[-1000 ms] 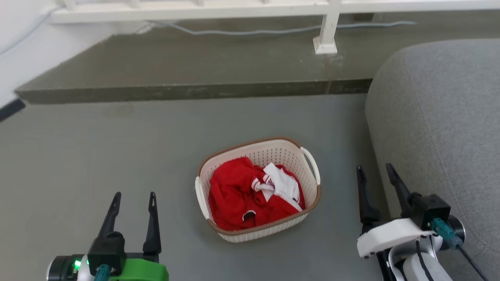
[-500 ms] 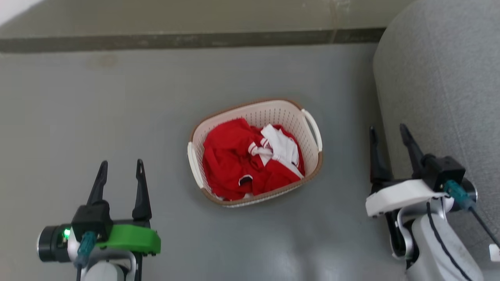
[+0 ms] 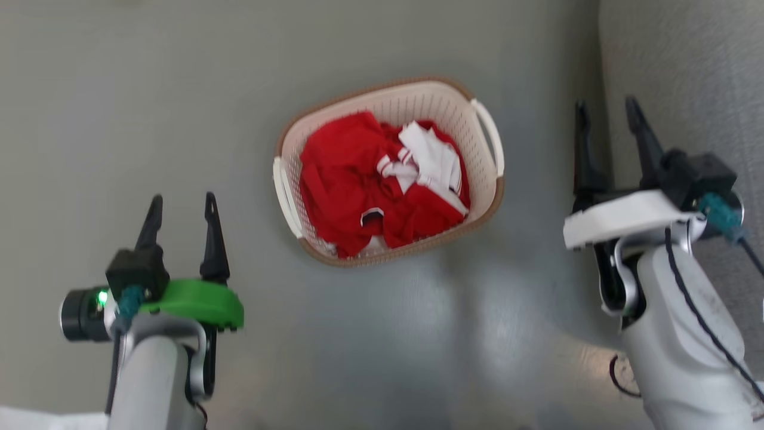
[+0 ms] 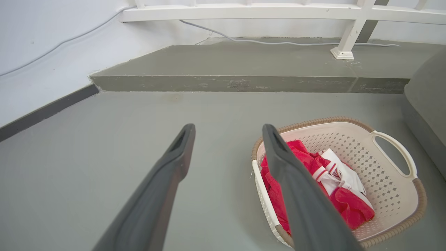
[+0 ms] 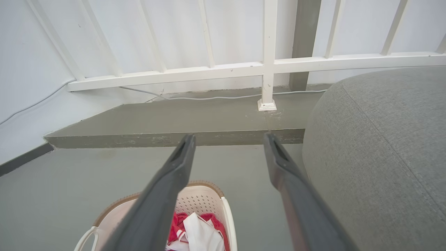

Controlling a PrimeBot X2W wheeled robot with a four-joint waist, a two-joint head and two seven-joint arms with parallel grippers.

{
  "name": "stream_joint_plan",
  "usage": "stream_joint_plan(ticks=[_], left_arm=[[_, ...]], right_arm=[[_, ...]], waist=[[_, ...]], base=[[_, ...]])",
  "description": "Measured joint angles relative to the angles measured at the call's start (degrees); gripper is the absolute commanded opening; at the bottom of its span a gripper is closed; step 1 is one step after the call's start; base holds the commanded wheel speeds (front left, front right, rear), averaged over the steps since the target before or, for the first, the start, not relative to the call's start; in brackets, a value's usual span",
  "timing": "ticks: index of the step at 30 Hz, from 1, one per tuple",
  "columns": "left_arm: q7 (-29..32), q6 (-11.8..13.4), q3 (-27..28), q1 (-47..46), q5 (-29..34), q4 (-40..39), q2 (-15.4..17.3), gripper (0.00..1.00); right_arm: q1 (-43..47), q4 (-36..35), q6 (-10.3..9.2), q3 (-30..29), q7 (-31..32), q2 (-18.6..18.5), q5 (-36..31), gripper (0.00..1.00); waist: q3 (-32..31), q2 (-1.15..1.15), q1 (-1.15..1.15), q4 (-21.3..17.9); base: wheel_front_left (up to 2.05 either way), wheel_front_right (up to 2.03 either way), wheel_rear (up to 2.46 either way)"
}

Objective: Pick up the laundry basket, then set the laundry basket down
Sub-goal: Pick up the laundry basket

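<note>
The laundry basket (image 3: 483,179) stands on the grey floor in the middle of the head view, cream with a brown rim and white loop handles, holding red and white clothes (image 3: 382,185). My left gripper (image 3: 182,206) is open, to the basket's lower left and apart from it. My right gripper (image 3: 606,113) is open too, to the right of the basket's right handle (image 3: 490,136), close to the sofa. In the left wrist view the basket (image 4: 393,209) lies right of the fingers. The right wrist view has the basket (image 5: 205,198) low, under the left finger.
A grey sofa (image 3: 686,77) rises along the right side, close behind my right gripper. A raised concrete step (image 4: 244,73) with a white railing (image 5: 264,66) and a loose cable (image 4: 278,42) runs across the far side. A white wall (image 4: 41,59) bounds the left.
The head camera has tilted down, so the step and railing left that view and the basket sits higher in it. Both grippers stay open beside the basket.
</note>
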Motion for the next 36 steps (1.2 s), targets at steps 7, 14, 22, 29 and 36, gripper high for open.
stream_joint_plan(ticks=[7,14,22,29,36], left_arm=[[0.0,0.0,-0.12,-5.95,-1.58,4.09,-0.26,1.0],[0.0,-0.41,-0.85,-11.76,-1.68,5.94,-0.46,1.0],[-0.01,-0.92,-2.32,-18.27,-1.75,7.97,-0.86,1.0],[-0.09,-1.51,-3.93,-21.19,-1.86,13.22,-1.07,1.0],[-0.09,-1.91,-3.74,-22.07,-1.83,15.91,-1.03,1.0]], right_arm=[[-4.93,0.07,0.03,-0.34,0.0,0.01,-0.02,1.0],[-9.94,-1.44,0.04,-1.11,-0.01,0.01,-0.11,1.0],[-15.64,-4.19,0.54,-1.54,-0.16,0.0,-0.36,1.0],[-17.84,-5.01,0.53,-2.91,-0.16,0.03,-0.6,1.0],[-18.56,-5.26,0.56,-3.22,-0.16,0.12,-0.6,1.0]], waist=[[5.72,0.0,0.0,0.18],[11.48,0.0,0.0,0.3],[18.06,0.0,0.0,0.16],[23.45,0.0,0.0,-0.35],[25.11,0.0,0.0,-1.4]], base=[[0.0,0.0,0.0],[0.0,0.0,0.0],[0.0,0.0,0.0],[0.0,0.0,0.0],[0.0,0.0,0.0]])
